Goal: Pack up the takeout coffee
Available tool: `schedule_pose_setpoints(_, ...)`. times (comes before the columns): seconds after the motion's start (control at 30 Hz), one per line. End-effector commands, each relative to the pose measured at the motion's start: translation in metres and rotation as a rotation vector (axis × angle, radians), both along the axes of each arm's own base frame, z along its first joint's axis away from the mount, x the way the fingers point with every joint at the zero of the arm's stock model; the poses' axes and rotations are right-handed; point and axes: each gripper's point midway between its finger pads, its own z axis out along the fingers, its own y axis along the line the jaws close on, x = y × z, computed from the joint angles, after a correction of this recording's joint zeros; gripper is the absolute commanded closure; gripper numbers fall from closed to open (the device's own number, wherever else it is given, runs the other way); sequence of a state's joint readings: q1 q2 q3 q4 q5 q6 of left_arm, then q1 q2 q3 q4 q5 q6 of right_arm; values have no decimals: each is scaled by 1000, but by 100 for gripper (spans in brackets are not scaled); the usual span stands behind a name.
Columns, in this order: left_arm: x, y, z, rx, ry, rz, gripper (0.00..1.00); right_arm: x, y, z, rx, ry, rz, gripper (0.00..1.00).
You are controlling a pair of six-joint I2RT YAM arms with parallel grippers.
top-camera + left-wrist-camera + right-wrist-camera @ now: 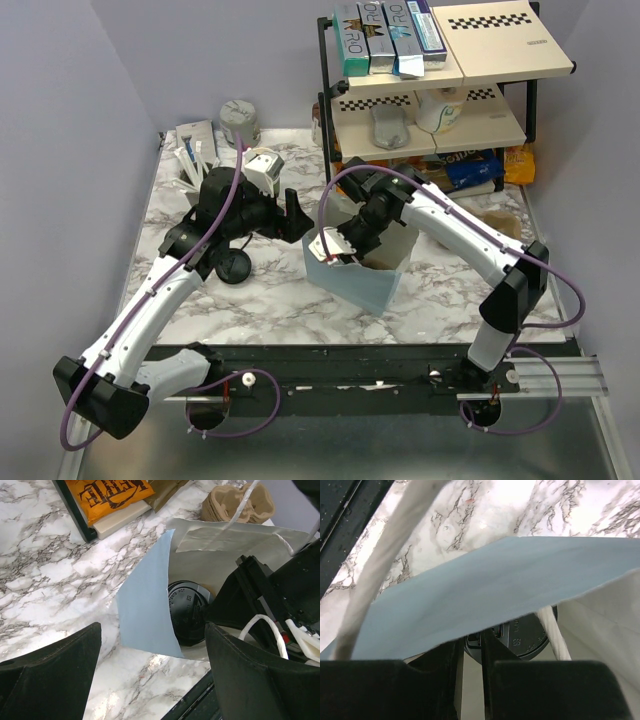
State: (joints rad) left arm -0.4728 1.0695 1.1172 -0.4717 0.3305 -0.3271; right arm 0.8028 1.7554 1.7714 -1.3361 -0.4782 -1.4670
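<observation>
two pincers, both mine. left pincer [297, 216]: jaws wide apart, nothing between them, hovering just beside the left wall of the pale blue paper bag [365, 285] and facing its mouth. right pincer [335, 248]: jaws nearly together with a slim gap between the fingers [395, 690], reaching inside the bag at the coffee's black lid. from my right wrist the blue wall runs straight across the fingertips.

bag stands on the marble table [270, 300], mouth open, cream-coloured inside.

takeout coffee [186, 611]: inside the bag, low down near the bottom. only its round black lid shows, facing the open mouth, with raised lettering too small to read. the green side is hidden by the bag wall.

white rope handle [380, 565] crosses the right wrist view and drops behind the blue wall.

loose black lid [232, 266] lies flat on the marble, close under my left arm and well apart from the bag.
</observation>
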Motion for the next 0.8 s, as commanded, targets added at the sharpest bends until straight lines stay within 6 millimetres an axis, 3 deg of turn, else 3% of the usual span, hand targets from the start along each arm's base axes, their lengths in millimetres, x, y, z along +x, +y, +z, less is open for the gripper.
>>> schedule_pose_setpoints(0.0,0,-3,-1,-14,6,-14,7,-16,-12,-15,-65,95,1,99)
schedule_pose_setpoints(0.6,1,-4,0,-20,10,-11,1,-12,-8,-24,-60,100,-20,94)
schedule_pose_setpoints(0.77,2,-4,1,-24,10,-6,1,-12,-9,-22,-57,94,-29,82)
